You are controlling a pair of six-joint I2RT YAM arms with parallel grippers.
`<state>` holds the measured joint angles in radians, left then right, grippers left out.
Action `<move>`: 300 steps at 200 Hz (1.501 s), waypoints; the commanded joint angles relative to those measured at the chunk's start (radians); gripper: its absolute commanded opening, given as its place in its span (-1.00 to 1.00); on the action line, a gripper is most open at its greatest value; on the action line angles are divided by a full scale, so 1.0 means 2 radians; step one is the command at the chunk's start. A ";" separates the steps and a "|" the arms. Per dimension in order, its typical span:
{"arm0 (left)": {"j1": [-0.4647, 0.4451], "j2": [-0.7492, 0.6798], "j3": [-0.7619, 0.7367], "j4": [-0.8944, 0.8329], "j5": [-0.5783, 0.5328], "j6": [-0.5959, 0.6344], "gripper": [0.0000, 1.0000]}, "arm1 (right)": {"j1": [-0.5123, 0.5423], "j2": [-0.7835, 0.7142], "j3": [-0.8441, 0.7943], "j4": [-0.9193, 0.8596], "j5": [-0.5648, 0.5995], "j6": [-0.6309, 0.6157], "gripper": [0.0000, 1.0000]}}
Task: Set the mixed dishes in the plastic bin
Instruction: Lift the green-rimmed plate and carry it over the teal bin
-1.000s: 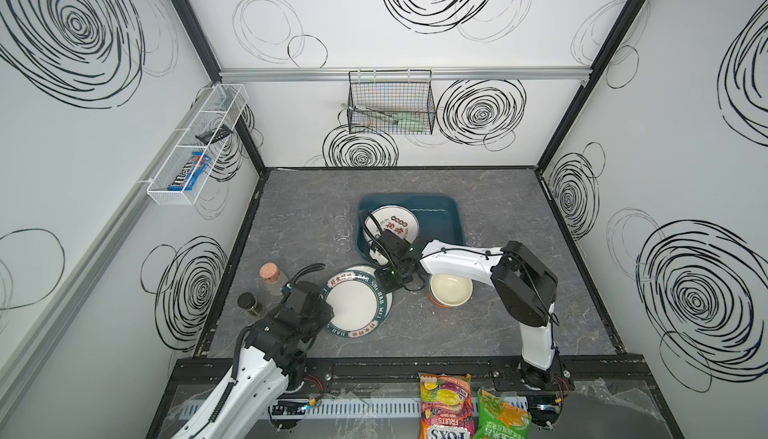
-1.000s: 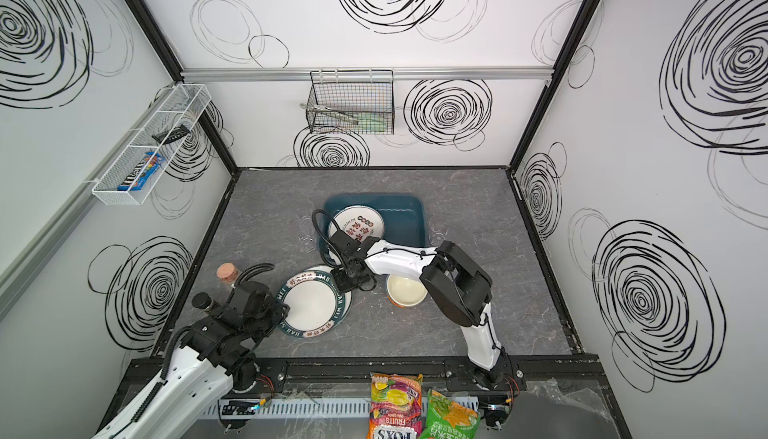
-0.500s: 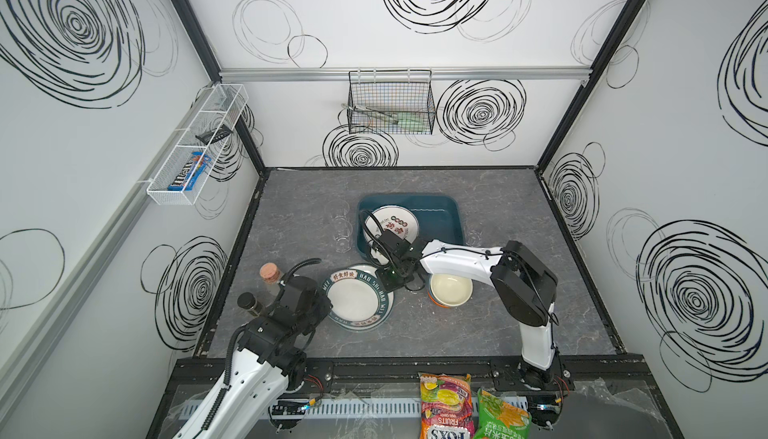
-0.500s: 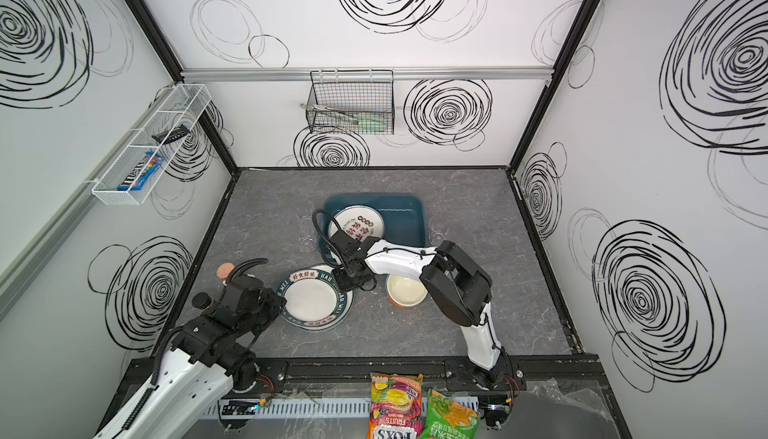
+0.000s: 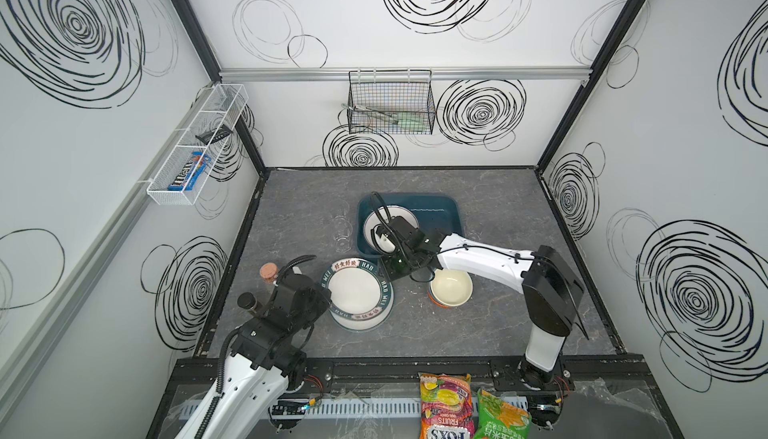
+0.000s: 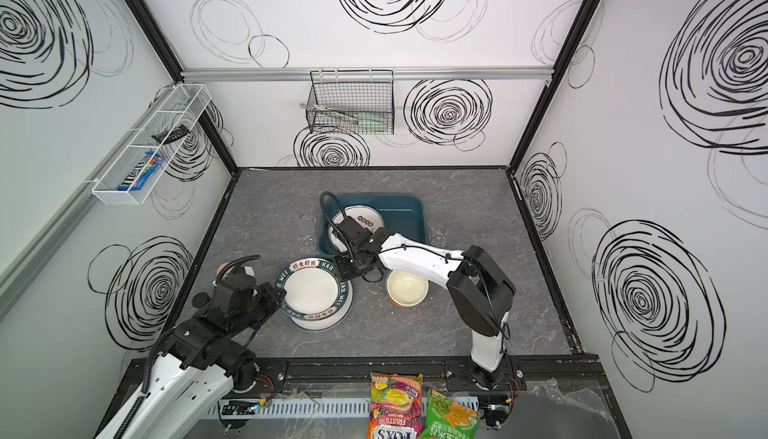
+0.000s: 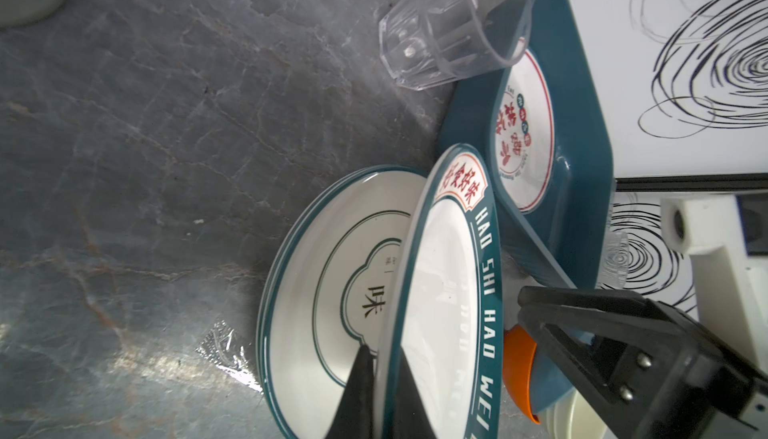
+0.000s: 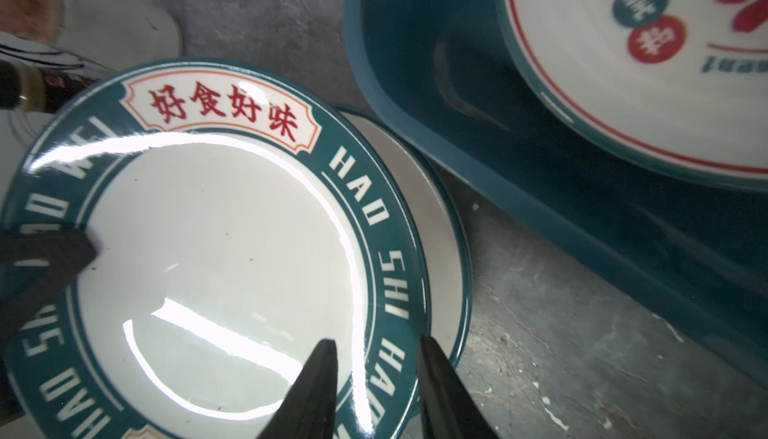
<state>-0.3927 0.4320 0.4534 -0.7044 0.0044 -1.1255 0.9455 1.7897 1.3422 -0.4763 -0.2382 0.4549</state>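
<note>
- The lettered plate [image 5: 356, 291] has a white well and a broad teal rim. The rim carries white capitals reading "HAO SHI HAO WEI" and a cream cartouche of red Chinese characters.
- It sits toward the near left of the grey marbled table [image 5: 498, 333], just on the near side of the plastic bin [image 5: 415, 200].
- It lies tilted over a second plate [image 7: 332, 275], which is white with thin teal rings and a dark character in the middle. The left wrist view shows the lettered plate's left edge raised off the one beneath.
- The left gripper [image 7: 384, 360] is clamped tight on the lettered plate's left rim, one finger on each face.
- The right gripper [image 8: 376, 343] has its jaws standing apart astride the plate's right rim — one finger over the well, the other beyond the edge. Whether either pad touches the glaze I cannot tell.
- The plastic bin is dark teal with rounded corners and low walls, mid-table beyond the plates.
- At the bin's left end lies a white plate [image 6: 361, 219] with a thin red ring and red and teal discs.
- A cream bowl [image 5: 451, 287] sits in an orange one [image 7: 519, 354], right of the plates and under the right arm.
- A clear faceted tumbler [image 7: 449, 38] stands just left of the bin — only faint in both top views.
</note>
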 commanded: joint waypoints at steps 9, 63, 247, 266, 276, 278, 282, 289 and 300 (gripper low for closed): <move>-0.002 0.003 0.025 0.064 0.019 0.012 -1.00 | -0.024 -0.052 -0.026 0.011 -0.023 0.011 -0.17; -0.003 0.018 0.043 0.108 0.044 0.011 -1.00 | -0.086 -0.127 -0.093 0.055 -0.097 0.031 -0.07; -0.069 0.168 0.066 0.342 0.093 -0.029 -1.00 | -0.212 -0.233 -0.229 0.181 -0.246 0.098 -0.08; -0.075 0.179 0.069 0.355 0.093 -0.031 -1.00 | -0.216 -0.234 -0.231 0.183 -0.252 0.099 -0.21; -0.077 0.184 0.072 0.358 0.093 -0.031 -1.00 | -0.217 -0.236 -0.231 0.184 -0.252 0.100 -0.30; -0.077 0.185 0.072 0.359 0.093 -0.031 -1.00 | -0.217 -0.237 -0.231 0.184 -0.252 0.099 -0.32; -0.077 0.187 0.072 0.360 0.093 -0.031 -1.00 | -0.218 -0.238 -0.232 0.184 -0.253 0.100 -0.37; -0.079 0.189 0.073 0.362 0.094 -0.031 -1.00 | -0.219 -0.239 -0.233 0.185 -0.254 0.100 -0.46; -0.080 0.192 0.074 0.364 0.094 -0.031 -0.96 | -0.222 -0.241 -0.235 0.186 -0.256 0.100 -0.58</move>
<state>-0.5438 0.8124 0.5522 -0.1070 0.1806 -1.1690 0.5137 1.3437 0.8848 -0.1333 -0.7223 0.6529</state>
